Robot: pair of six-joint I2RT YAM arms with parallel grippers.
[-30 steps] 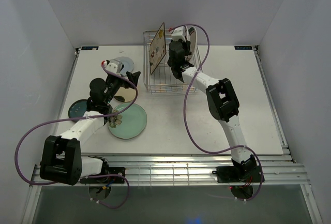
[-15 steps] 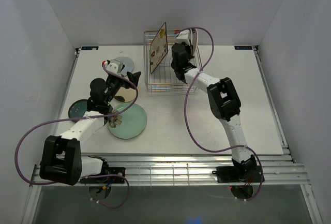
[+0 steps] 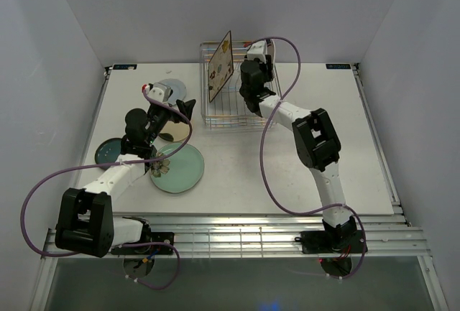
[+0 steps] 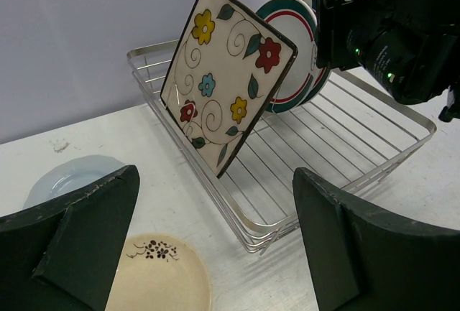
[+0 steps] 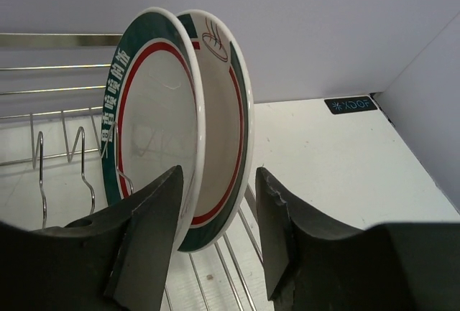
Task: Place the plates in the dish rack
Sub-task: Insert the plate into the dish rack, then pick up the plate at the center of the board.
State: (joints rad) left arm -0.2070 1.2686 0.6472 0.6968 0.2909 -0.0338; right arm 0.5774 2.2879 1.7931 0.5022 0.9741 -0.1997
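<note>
The dish rack (image 3: 237,113) stands at the back middle of the table. The square floral plate (image 3: 220,67) leans upright in its left part. Two white plates with teal-red rims (image 3: 268,54) stand upright together at its back right. My right gripper (image 3: 257,67) is open, its fingers straddling the lower edges of these two plates (image 5: 154,124). My left gripper (image 3: 185,110) is open and empty above the small cream plate (image 3: 172,133). The blue-grey plate (image 3: 169,88), dark teal plate (image 3: 108,151) and large pale green plate (image 3: 180,169) lie flat at the left.
In the left wrist view the rack's near corner (image 4: 277,235) lies between my fingers, with the cream plate (image 4: 154,275) and blue-grey plate (image 4: 65,178) to its left. Upright divider prongs (image 5: 39,160) stand left of the two plates. Walls enclose the table.
My right gripper has moved a little to the right and down, and has begun to let go of one of the two teal-red rimmed plates. The left arm has not moved.
</note>
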